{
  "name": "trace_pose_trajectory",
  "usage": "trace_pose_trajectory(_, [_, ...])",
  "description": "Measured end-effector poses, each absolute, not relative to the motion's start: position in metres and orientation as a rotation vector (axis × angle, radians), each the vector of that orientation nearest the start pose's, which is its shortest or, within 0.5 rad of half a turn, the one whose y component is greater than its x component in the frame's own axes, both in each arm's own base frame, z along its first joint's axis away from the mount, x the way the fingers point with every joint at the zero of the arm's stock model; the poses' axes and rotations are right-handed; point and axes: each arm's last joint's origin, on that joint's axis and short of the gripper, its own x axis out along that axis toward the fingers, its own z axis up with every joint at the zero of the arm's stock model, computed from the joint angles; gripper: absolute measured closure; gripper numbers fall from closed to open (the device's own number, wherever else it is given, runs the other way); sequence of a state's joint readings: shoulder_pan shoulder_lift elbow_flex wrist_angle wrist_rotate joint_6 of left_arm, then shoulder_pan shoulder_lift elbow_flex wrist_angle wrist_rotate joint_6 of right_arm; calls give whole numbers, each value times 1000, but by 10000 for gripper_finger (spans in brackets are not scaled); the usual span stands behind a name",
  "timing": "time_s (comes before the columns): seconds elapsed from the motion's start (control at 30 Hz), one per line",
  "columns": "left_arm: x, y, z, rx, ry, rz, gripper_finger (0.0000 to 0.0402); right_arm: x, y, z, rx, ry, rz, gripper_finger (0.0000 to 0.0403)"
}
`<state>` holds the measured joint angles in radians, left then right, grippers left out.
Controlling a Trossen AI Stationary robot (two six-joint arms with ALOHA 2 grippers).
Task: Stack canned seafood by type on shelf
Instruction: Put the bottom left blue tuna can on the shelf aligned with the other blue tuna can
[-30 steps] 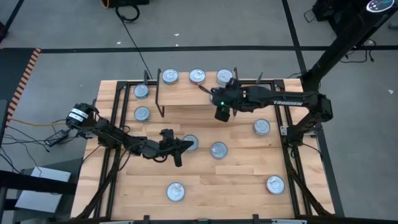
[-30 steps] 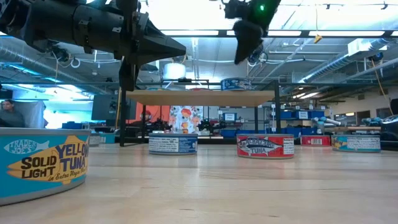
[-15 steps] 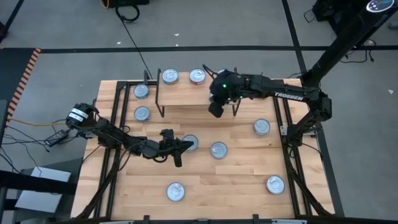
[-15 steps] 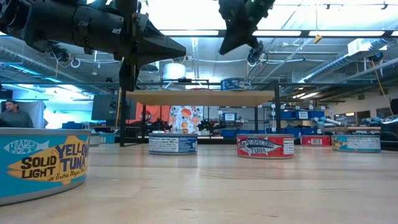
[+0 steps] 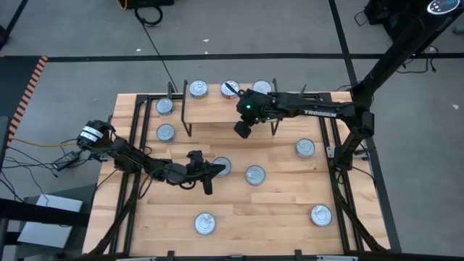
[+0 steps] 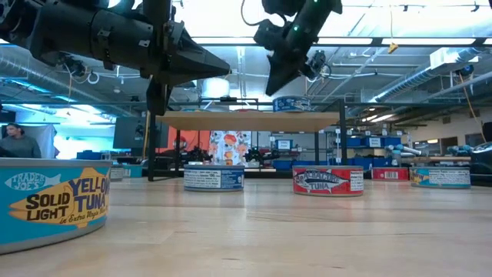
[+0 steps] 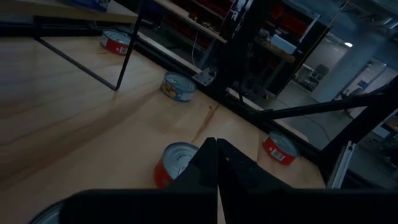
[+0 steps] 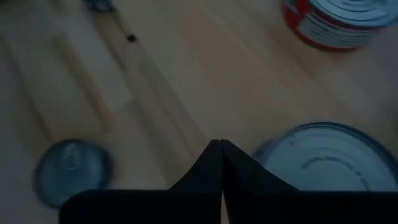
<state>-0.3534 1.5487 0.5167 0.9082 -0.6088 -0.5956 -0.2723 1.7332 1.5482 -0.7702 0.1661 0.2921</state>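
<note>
The shelf [image 5: 217, 114] stands at the table's far middle. Three canned-seafood tins [image 5: 230, 88] line its far edge, and a blue-labelled tin [image 6: 290, 104] shows on the plank. My right gripper [image 5: 241, 130] hangs shut above the shelf's near right part, slanting down and holding nothing. A silver can top [image 8: 329, 158] lies beyond its fingertips. My left gripper [image 5: 215, 168] is shut and level above the table's middle, beside a tin [image 5: 223, 166]. A red-labelled tin [image 7: 176, 160] lies just past its tips.
Loose tins rest on the tabletop: two left of the shelf [image 5: 165, 119], one at the right [image 5: 305, 148], two in the middle [image 5: 254, 174] and two near the front edge [image 5: 205, 222] [image 5: 320, 214]. The shelf's black legs [image 5: 185, 116] stand at its corners. A person [image 6: 14, 142] sits beyond the table.
My right gripper has moved toward the table's left above the shelf and sunk a little. It has rolled about its own axis, and its fingers have shut on nothing. The tin at the shelf's far right has come clear of the arm in the high view.
</note>
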Motion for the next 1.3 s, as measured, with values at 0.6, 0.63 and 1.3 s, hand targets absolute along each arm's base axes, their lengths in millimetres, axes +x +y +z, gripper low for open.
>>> trace_pose_trajectory(0.6, [270, -82, 176, -543, 35, 290, 401, 339, -127, 297, 308, 961, -686, 397])
trace_pose_trajectory(0.63, [270, -82, 176, -544, 35, 290, 401, 339, -127, 297, 309, 961, -687, 397])
trace_pose_trajectory(1.3, [270, -82, 176, -547, 34, 290, 400, 317, -140, 323, 347, 1001, -758, 397])
